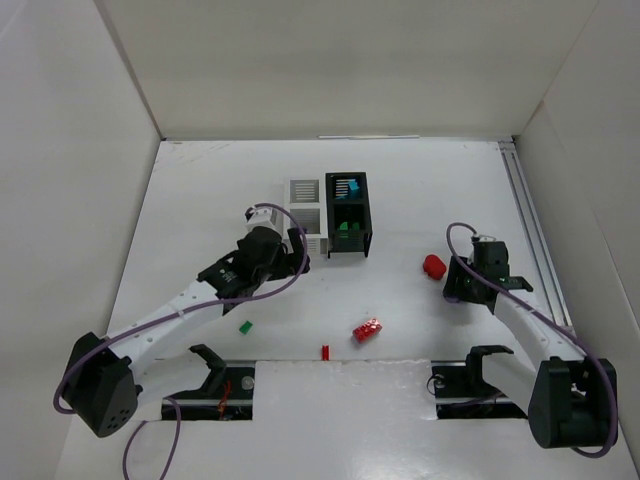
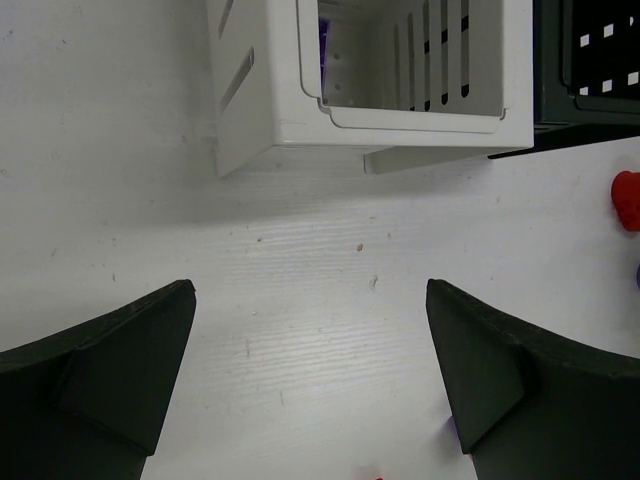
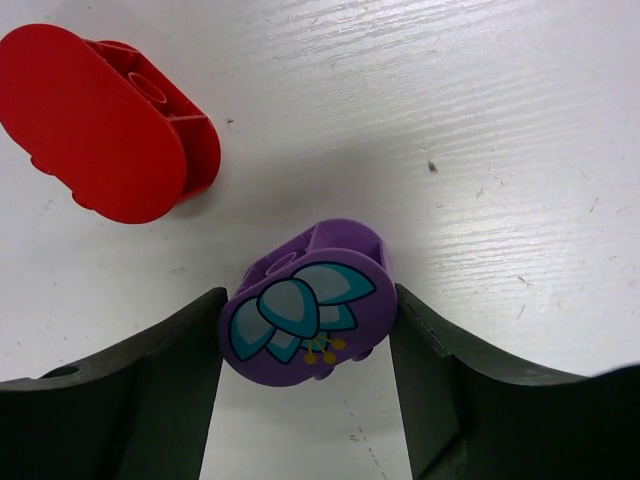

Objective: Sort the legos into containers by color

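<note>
right fingers (image 3: 150, 390) clamped on purple brick (image 3: 300, 315), one finger on each side, both touching it. brick oval, with a teal flower print on the face toward the wrist camera. could not tell whether it rested on the counter (image 3: 500, 150) or hung just off it. red oval brick (image 3: 100, 120) lay on its side near the purple one, apart from it and from both fingers. seen from above, this pair was right of the bins, toward the right rail.

left fingers (image 2: 120, 370) spread wide, nothing between them, bare counter below. just ahead of them stood the near end of the white bin (image 2: 270, 110). a purple sliver (image 2: 322, 40) showed inside its near compartment at the left wall; too little visible to name it. black bin (image 1: 366, 215) stood just beside the white one, on its right. cyan bricks (image 1: 347, 186) were in its far compartment, green bricks (image 1: 345, 228) in its near one.

loose on the counter: green brick (image 1: 244, 326) close by the left arm; red studded brick (image 1: 367, 329) between the two arms; small red piece (image 1: 325, 351) at the near edge, near the studded one but apart.
</note>
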Motion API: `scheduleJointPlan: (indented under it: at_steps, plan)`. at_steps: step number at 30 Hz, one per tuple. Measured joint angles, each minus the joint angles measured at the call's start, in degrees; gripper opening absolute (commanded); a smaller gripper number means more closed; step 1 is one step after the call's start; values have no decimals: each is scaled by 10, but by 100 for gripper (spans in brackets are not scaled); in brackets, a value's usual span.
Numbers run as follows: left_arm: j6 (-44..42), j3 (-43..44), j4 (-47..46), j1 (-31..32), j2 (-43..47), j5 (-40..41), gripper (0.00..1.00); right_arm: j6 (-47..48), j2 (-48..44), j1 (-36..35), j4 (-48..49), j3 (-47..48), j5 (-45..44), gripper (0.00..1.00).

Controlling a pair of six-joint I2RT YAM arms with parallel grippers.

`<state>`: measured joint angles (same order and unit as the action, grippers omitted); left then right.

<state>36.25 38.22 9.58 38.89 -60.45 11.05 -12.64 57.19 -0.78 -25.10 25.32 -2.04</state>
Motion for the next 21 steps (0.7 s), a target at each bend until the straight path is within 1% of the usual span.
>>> scheduleJointPlan:
  at_steps: [1,3,8,12,14,15,17,21]
  plan:
    - [0,0,1,0,2,-1,99,2,0,0,1,0,0,39]
    - [0,0,5,0,9,-1,99,7,0,0,2,0,0,34]
    - [5,-3,7,0,35,-2,99,35,-19,0,3,0,8,33]
    - [17,-8,7,0,43,-7,99,84,-71,-16,4,7,41,31]
    - [29,-13,10,0,46,-12,99,117,-101,-60,10,37,58,31]
    - [36,-15,13,0,46,-13,99,123,-105,-71,15,46,63,31]
    - [53,-16,22,0,46,-16,99,144,-111,-127,36,85,73,31]
    - [84,-17,45,0,46,-16,99,192,-77,-252,92,175,81,35]
